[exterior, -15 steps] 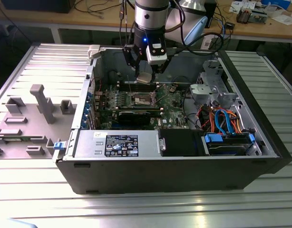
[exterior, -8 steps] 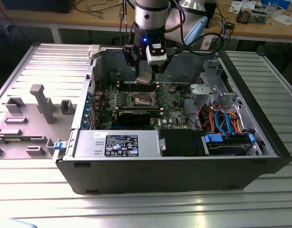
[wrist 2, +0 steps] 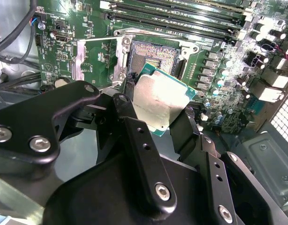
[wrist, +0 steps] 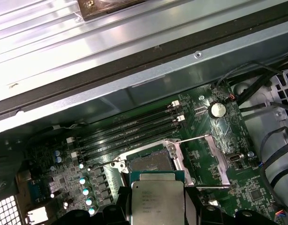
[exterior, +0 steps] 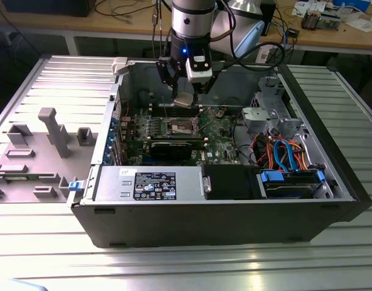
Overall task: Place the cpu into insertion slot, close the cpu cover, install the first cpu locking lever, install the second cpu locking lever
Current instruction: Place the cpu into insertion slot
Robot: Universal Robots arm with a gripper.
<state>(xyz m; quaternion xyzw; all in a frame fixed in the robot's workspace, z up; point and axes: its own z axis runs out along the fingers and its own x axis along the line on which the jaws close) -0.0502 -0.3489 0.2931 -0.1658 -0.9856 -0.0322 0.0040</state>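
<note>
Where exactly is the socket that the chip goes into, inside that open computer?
Look in the open computer case, on the green motherboard beneath the gripper. Beside the long black memory slots sits the insertion slot: a small square with a dark, gold-tinged contact field and a metal rim, unlike the narrow slots.

Open computer case [exterior: 222, 224] on slatted metal table [exterior: 174, 270].

gripper [wrist 2: 159, 121] holding cpu [wrist 2: 158, 98], insertion slot [wrist 2: 155, 55] near
</note>
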